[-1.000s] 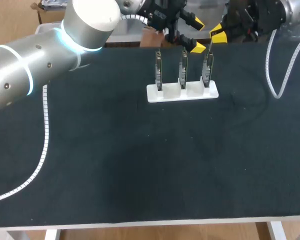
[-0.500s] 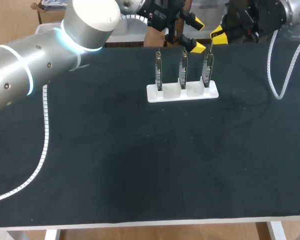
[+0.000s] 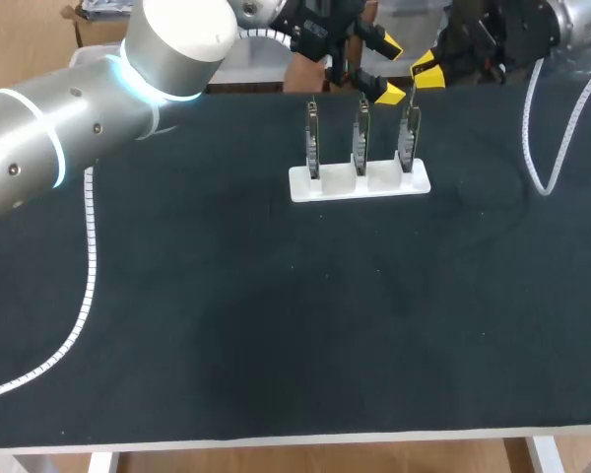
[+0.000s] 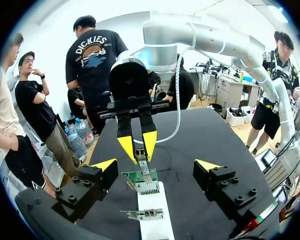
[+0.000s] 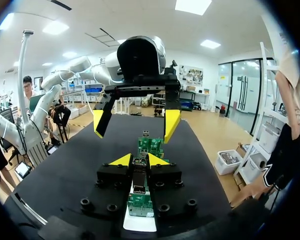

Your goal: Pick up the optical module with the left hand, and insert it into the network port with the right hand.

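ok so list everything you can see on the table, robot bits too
table: 1, black top, under everything
white holder: 1, white, far middle of the table
circuit boards: 3, green, upright in a row on the white holder
optical module: 1, metallic, between the right gripper's fingers, at the top of the board at the row's right end
left arm: 1, silver with a lit ring, over the table's left
right arm: 1, silver, far right corner
left gripper: 1, black with yellow tips, open, above the row
right gripper: 1, black with yellow tips, shut on the optical module
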Robot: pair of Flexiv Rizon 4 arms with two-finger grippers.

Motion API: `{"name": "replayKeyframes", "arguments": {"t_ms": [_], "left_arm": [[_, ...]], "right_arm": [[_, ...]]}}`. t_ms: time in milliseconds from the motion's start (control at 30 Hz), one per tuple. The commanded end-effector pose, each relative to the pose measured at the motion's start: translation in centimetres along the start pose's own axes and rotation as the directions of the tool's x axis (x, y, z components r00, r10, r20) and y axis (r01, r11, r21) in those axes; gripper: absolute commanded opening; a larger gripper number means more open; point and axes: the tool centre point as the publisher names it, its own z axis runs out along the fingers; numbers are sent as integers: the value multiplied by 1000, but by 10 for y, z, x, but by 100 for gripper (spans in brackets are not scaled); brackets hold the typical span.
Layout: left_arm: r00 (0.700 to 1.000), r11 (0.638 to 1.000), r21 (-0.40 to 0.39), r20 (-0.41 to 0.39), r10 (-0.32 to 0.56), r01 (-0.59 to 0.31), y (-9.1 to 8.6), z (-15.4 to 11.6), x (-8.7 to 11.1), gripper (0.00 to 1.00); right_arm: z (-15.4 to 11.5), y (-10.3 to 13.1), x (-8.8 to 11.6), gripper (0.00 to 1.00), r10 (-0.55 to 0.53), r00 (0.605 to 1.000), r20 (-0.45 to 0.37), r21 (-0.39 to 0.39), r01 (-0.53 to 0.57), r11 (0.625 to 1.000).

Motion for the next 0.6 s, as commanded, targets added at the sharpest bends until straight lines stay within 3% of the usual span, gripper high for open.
{"name": "replayKeyframes", "arguments": {"t_ms": [33,600], "left_arm": [[1000,1000,5,-3,2,-2,2,0,0,100],[1000,1000,5,-3,2,-2,2,0,0,100]], "right_arm": [[-2,-7,3,0,2,1000,3,-215,-1,977],[-7,-9,1,0,-13,1000,11,-200,15,980]]}}
